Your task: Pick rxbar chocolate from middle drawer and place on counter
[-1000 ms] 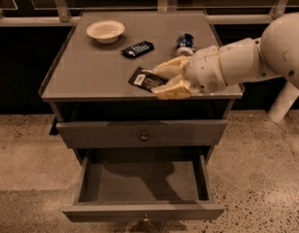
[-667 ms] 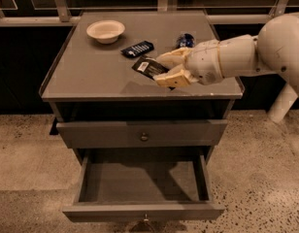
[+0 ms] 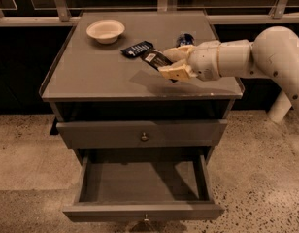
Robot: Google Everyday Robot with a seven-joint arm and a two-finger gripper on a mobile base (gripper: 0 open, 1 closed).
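1 broad flat grey counter w/ thin raised rim. 1 white robot arm reaches in over its right edge. 2 drawers under the front edge. The wide grey-brown middle drawer is pulled out, its small knob low at the front. The upper grey drawer front w/ brass knob is shut. 1 cream round bowl sits near the back-left corner. 1 cream two-finger gripper hangs above the counter, right of ctr, toward the right edge. Its jaws are clamped on 1 small flat black rxbar chocolate. That bar is tilted and off the surface, its shadow on the counter below. 1 dark blue wrapped bar w/ white lettering lies flat just beside the held bar, on the back side. Touching or apart: can't tell. 1 small blue-topped item stands behind the gripper toward the back-right corner, partly hidden by the fingers.
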